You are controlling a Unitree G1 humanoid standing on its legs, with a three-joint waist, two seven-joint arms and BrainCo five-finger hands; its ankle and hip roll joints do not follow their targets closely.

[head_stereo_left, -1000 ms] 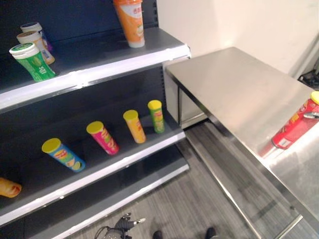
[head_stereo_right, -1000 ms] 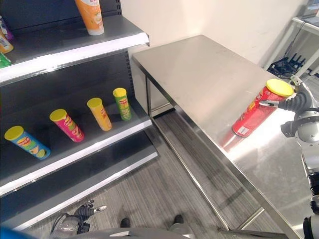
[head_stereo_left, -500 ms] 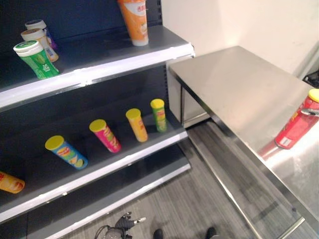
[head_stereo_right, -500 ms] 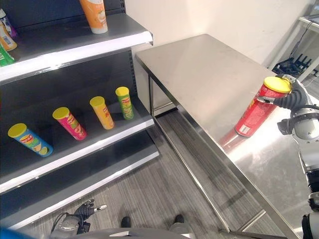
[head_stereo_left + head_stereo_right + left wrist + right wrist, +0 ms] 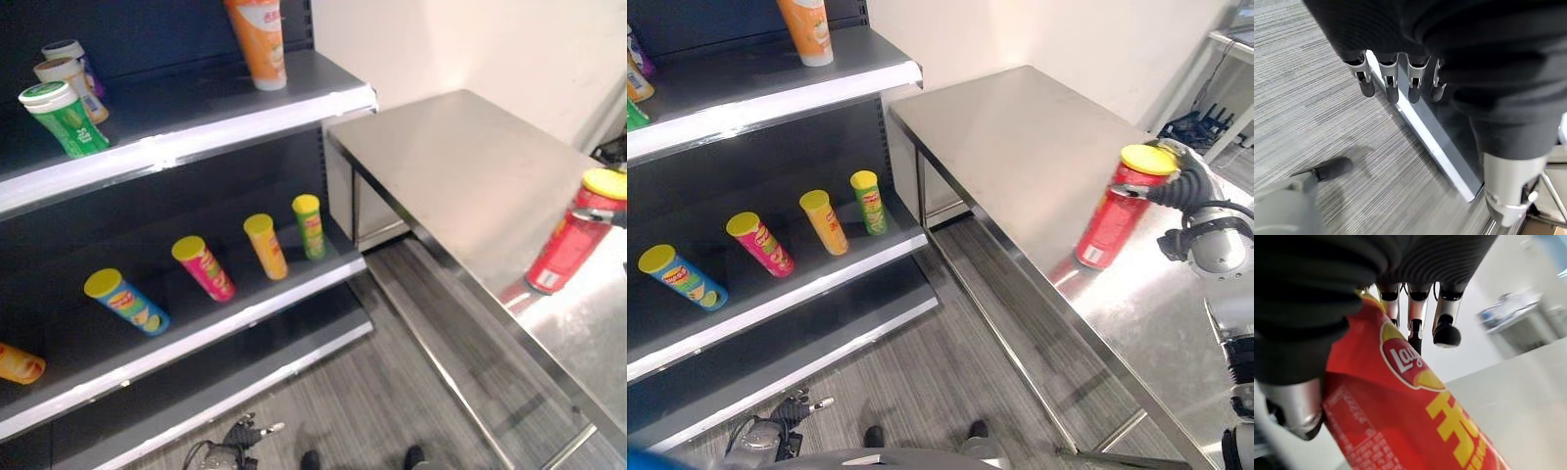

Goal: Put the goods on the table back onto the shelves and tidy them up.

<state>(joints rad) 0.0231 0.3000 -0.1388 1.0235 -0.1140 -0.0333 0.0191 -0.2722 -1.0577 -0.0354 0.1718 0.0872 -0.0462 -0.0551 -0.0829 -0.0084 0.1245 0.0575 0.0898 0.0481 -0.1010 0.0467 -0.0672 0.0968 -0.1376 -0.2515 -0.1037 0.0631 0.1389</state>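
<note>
A red chip can [image 5: 1109,217] with a yellow lid leans over the steel table [image 5: 1019,137] near its front edge. My right hand [image 5: 1190,186] is shut on its upper part. In the right wrist view the fingers [image 5: 1415,308] curl over the red can [image 5: 1415,416], with the thumb on the other side. I cannot tell whether the can's base touches the table. My left hand [image 5: 789,416] hangs low near the floor, with its fingers [image 5: 1390,85] relaxed and holding nothing.
On the lower shelf [image 5: 245,313] stand a blue can [image 5: 125,301], a pink can [image 5: 203,267], an orange can [image 5: 265,246] and a green can [image 5: 310,225]. Another orange can [image 5: 18,362] lies at the far left. The upper shelf holds an orange tub [image 5: 257,41] and a green can [image 5: 61,119].
My right hand has carried the red can a little to the left, towards the shelves, and the can stands more upright. The camera wobbled slightly. The left hand stayed put.
</note>
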